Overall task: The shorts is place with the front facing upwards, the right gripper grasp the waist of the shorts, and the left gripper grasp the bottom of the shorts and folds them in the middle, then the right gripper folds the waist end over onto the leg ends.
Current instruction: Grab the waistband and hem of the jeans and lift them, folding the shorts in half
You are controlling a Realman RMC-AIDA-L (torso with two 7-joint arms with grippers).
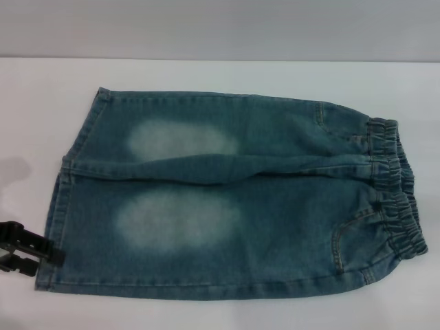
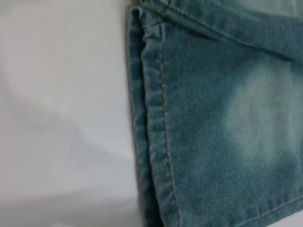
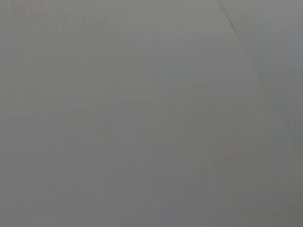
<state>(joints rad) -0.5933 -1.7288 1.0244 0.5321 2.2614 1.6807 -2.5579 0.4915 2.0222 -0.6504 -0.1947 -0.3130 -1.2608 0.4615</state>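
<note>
Nearest edge of the head view: the left claw (image 1: pixel 26 249) sits low at the near left, black, its tips at the corner of the near leg hem. It appears to touch or just overlap the denim edge; the fingers are spread, not closed on cloth. The left wrist view shows no fingers, only the stitched hem (image 2: pixel 156 132) running along the bare white worktop (image 2: pixel 61 109).

The shorts (image 1: pixel 227 199) lie flat on the worktop, front up, lengthwise across the view. Bottom of the shorts (image 1: pixel 63 199) is at the left: two straight stitched hems, near leg and far leg side by side, meeting at a centre seam. Two pale faded ovals, one on each leg. The waist (image 1: pixel 397 185) is at the right, a puckered elastic band, with a curved pocket seam just inside it on the near side.

Right claw: not seen in the head view. The right wrist view gives only a plain grey surface, so its position and opening are unknown.

Handling, as judged: denim is soft but fairly weighty and holds a crease; it should drape, not slide. The hem is doubled and stitched, a firm pinch point; take it at the outer near corner. The gathered waistband is thicker and springy; grip across the full band, near its corner, so the layers lift together.

Stage, as judged: first grasp being set up; no fold made yet.

Far side: worktop edge, then a plain grey wall (image 1: pixel 220 27).
</note>
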